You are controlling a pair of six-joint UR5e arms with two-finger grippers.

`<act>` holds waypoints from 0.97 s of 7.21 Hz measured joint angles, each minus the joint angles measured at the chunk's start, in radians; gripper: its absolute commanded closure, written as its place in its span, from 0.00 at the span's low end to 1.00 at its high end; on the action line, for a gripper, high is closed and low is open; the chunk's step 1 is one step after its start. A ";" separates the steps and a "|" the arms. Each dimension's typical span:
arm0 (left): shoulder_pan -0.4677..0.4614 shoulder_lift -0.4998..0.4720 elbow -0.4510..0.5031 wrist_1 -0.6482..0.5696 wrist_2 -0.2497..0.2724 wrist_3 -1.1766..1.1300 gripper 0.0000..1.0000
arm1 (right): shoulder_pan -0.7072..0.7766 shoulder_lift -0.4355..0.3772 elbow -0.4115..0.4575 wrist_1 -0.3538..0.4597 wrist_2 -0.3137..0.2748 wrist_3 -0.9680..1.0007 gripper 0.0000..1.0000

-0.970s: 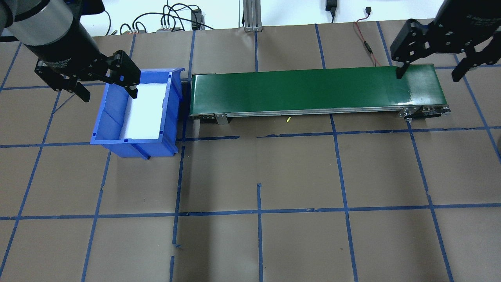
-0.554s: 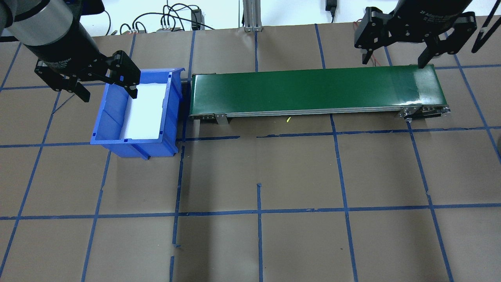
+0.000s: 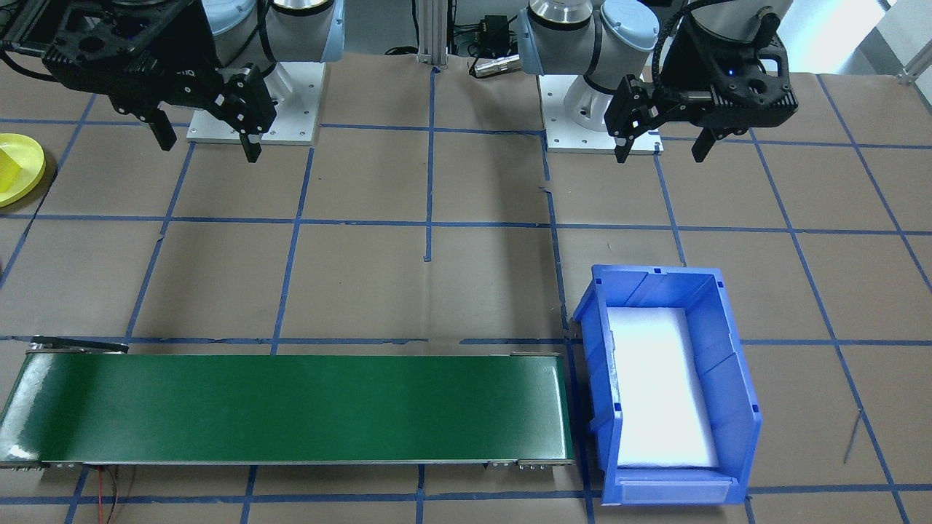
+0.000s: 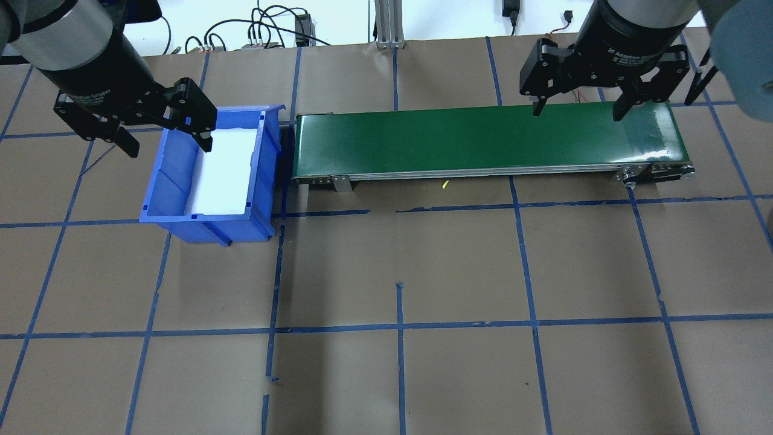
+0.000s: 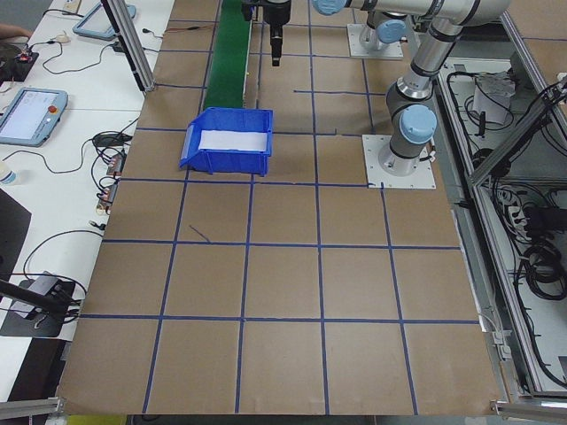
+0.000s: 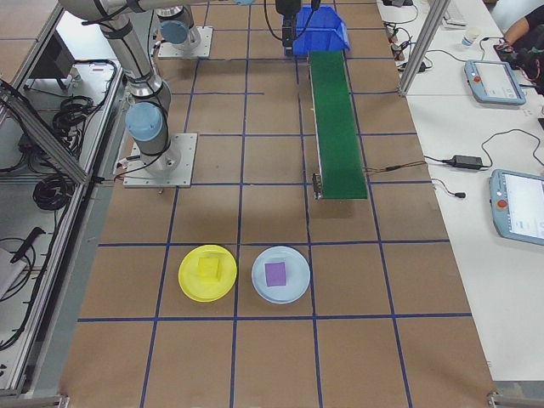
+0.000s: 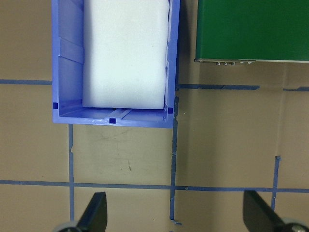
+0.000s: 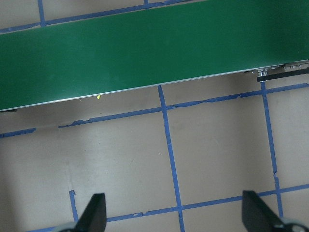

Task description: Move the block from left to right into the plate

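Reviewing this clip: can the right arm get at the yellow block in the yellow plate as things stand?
Probably yes. The yellow block sits uncovered in the yellow plate, and the right gripper hangs open and empty, with only bare table between them.

The bin [image 4: 208, 175] sits at the conveyor's [image 4: 483, 142] nine o'clock end. The plate [image 6: 207, 273] lies beyond its three o'clock end, a block [image 6: 209, 269] on it.

Your left gripper [image 4: 163, 142] hangs with its jaws spread wide and nothing between them, wrist pointing straight down. Your right gripper [image 4: 575, 112] is posed likewise, jaws apart and empty, its fingers [image 3: 251, 149] aimed downward. Both arms reach out from their bases; their height seems roughly matched.
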 measured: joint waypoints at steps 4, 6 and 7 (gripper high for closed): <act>0.000 0.000 0.000 0.000 0.001 -0.001 0.00 | 0.008 0.000 0.014 0.047 0.024 -0.013 0.00; 0.000 0.000 0.000 0.000 0.001 -0.001 0.00 | 0.007 0.000 0.005 0.114 0.032 -0.015 0.00; 0.000 0.000 -0.001 0.000 0.001 -0.001 0.00 | 0.006 0.000 0.004 0.121 0.034 -0.015 0.00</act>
